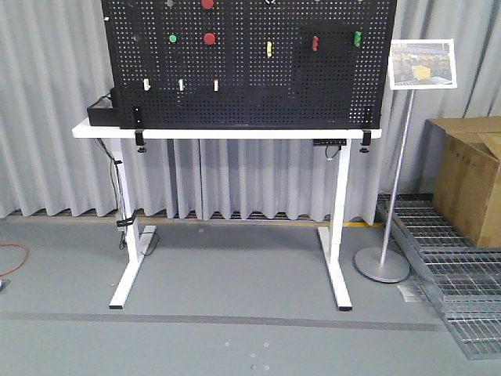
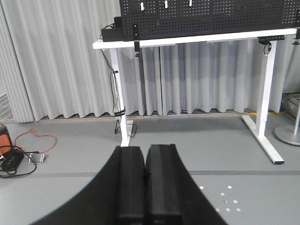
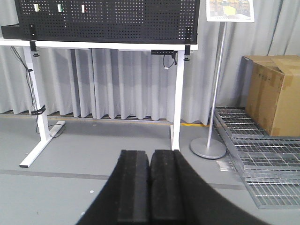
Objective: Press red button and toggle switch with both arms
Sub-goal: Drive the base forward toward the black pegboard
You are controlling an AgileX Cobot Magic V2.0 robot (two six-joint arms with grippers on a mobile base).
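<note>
- two red ones on the pegboard (image 1: 250,102), upper left: upper red button (image 1: 207,3), lower red button (image 1: 209,37); one green button (image 1: 172,37) left of the lower
- toggle switch: too small to pick out
- left gripper (image 2: 146,187) and right gripper (image 3: 150,187): pads pressed together, empty, well apart from the table (image 1: 227,133)
- buttons show in the front view only; wrist views catch just three white pieces (image 2: 165,4)

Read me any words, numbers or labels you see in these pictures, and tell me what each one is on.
None can be read.
The sign shows a photo; any print is too small.
The box has faint marks, too blurred.
The pegboard shows no legible labels.
</note>
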